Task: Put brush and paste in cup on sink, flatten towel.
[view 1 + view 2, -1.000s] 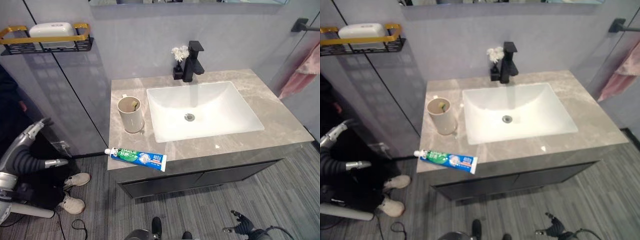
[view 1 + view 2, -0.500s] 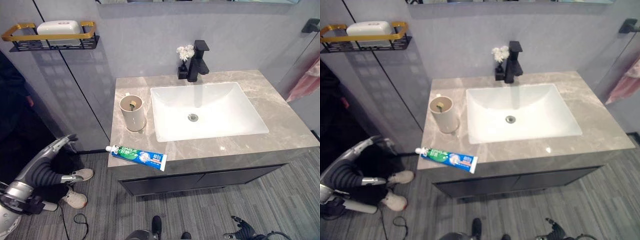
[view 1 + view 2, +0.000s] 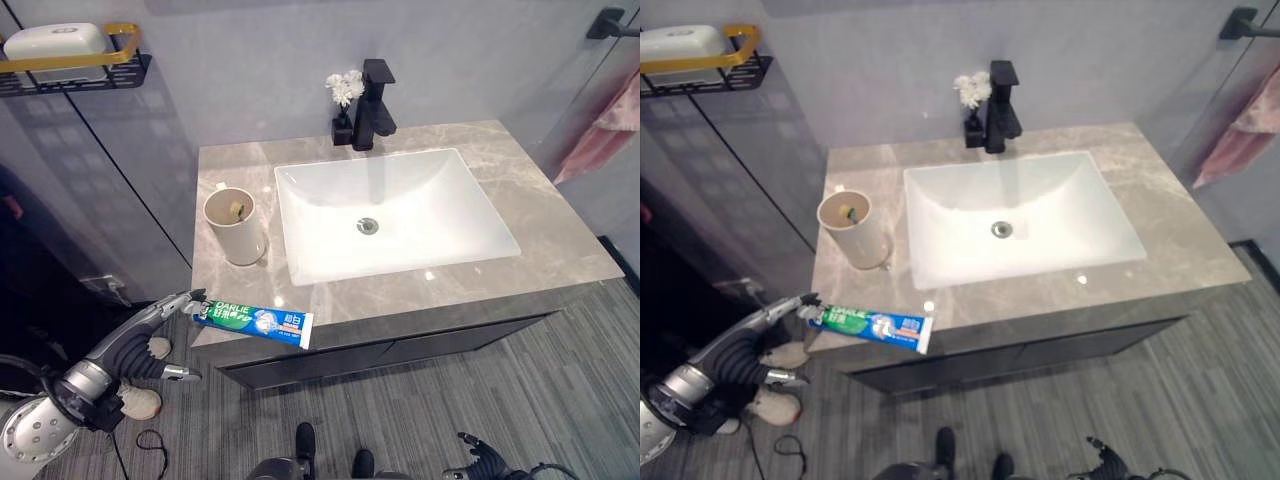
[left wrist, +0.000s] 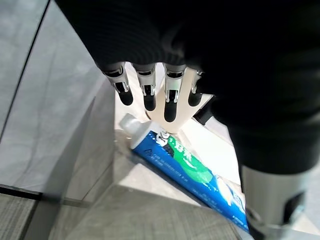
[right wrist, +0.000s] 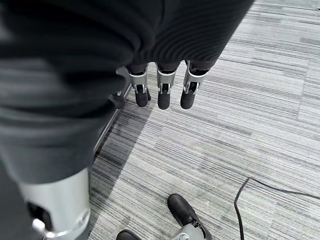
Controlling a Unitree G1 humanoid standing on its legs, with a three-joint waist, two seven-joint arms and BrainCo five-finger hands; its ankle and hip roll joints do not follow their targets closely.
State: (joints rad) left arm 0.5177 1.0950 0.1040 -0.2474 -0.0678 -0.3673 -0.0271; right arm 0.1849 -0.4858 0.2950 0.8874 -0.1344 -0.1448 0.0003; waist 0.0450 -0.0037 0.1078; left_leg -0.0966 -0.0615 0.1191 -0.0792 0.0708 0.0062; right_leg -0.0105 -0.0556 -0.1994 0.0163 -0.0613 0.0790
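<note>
The robot's left hand (image 3: pixel 150 322) reaches in from the left, above the counter's height, its fingers (image 4: pixel 169 100) straight and spread, holding nothing. Just past the fingertips lies one toothpaste tube (image 3: pixel 252 320), its cap end nearest them, on the counter's front corner and partly overhanging the edge. A clumsy push could slide it off onto the floor. Further beyond the fingers stands one cup (image 3: pixel 234 226) with one toothbrush (image 3: pixel 237 208) already inside. One pink towel (image 3: pixel 600 125) hangs crumpled, far off. The right hand (image 5: pixel 162 90) hangs low over the floor, fingers relaxed, empty
</note>
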